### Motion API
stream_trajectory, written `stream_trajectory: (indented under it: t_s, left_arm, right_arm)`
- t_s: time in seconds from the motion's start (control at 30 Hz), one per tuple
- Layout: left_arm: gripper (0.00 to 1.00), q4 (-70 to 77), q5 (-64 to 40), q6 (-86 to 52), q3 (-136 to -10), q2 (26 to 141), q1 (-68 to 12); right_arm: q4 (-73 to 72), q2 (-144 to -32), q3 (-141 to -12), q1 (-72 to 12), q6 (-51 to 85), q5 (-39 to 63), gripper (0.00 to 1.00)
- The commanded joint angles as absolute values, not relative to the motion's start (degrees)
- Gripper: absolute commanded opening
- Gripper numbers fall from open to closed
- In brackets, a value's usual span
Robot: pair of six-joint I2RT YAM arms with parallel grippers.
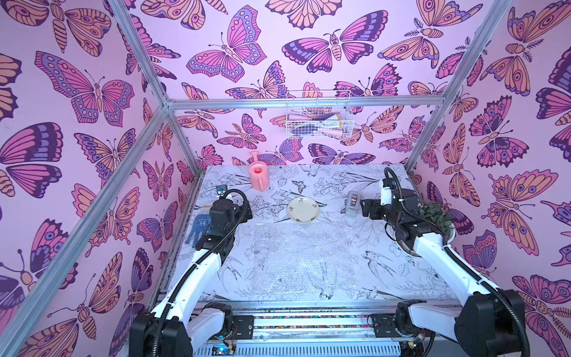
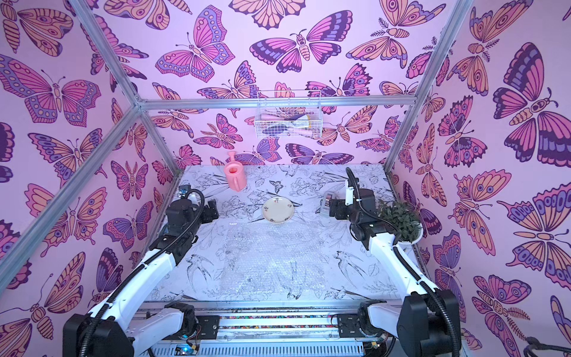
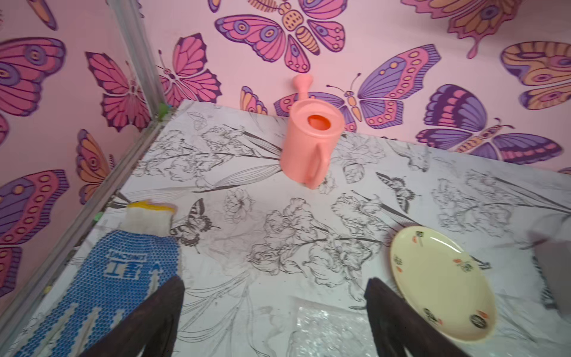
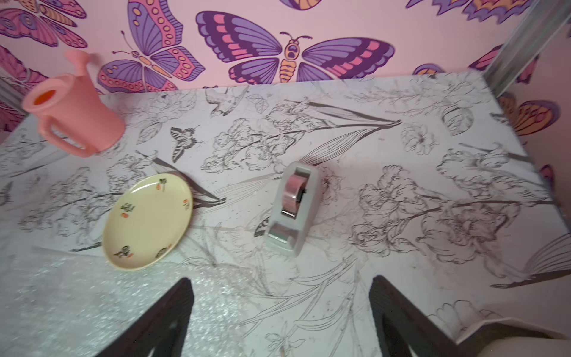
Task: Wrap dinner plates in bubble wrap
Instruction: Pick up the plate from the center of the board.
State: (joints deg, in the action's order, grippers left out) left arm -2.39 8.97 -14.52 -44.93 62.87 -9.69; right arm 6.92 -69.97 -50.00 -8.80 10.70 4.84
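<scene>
The left gripper (image 3: 275, 279) hangs above the table (image 3: 247, 216) with its dark, flat fingers (image 3: 148, 321) spread wide and nothing between them. The right gripper (image 4: 281, 279) is likewise spread and empty, its fingers (image 4: 401, 318) tapering to blunt tips.

Between the two grippers, towards the back of the table, lies the dinner plate (image 1: 303, 210). It is round, glossy cream ceramic with small dark sprigs and orange dots around its rim, and it rests flat, face up. Being round, it has no long axis.

Its near rim sits right at the far edge of the bubble wrap (image 1: 302, 262); whether they overlap I cannot tell. The wrap is a clear, shiny, pebbled sheet spread flat in the middle of the table, roughly rectangular, with its sides parallel to the table's edges.

Just beside the right gripper stands a grey tape dispenser (image 4: 295, 210), smooth and wedge-shaped, with its roll upright. A blue dotted knit glove (image 3: 123, 278) with a white, yellow-edged cuff lies near the left gripper. A smooth pink plastic watering can (image 3: 312, 142) stands upright at the back.
</scene>
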Motion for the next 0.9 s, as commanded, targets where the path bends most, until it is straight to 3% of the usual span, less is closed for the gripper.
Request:
stream_trajectory:
  t_s: [0.0,0.27,0.3,0.37,0.5,0.87]
  left_arm:
    - [0.91,-17.6,-1.1,-19.2,-48.2,65.8,-10.7]
    - [0.89,-22.6,-5.8,-21.8,-49.8,70.3,-12.9]
    - [0.87,-22.7,-11.9,-25.0,-49.6,70.5,-13.0]
    - [0.86,-23.2,-14.5,-26.6,-48.9,70.9,-13.3]
    - [0.86,-25.3,-15.7,-27.9,-47.0,71.3,-13.4]
    - [0.86,-28.5,-15.3,-27.6,-44.4,75.2,-13.4]
  right_arm:
    - [16.5,-73.7,-53.5,-9.4,17.3,11.6,0.87]
    - [18.5,-88.3,-64.1,-11.2,21.2,19.8,0.78]
    - [17.9,-89.6,-65.2,-11.2,22.2,21.8,0.77]
    - [17.3,-93.7,-67.0,-11.5,23.8,24.2,0.77]
    - [14.7,-98.9,-69.5,-12.2,26.4,30.7,0.71]
    - [15.6,-112.8,-80.8,-16.1,30.8,33.0,0.53]
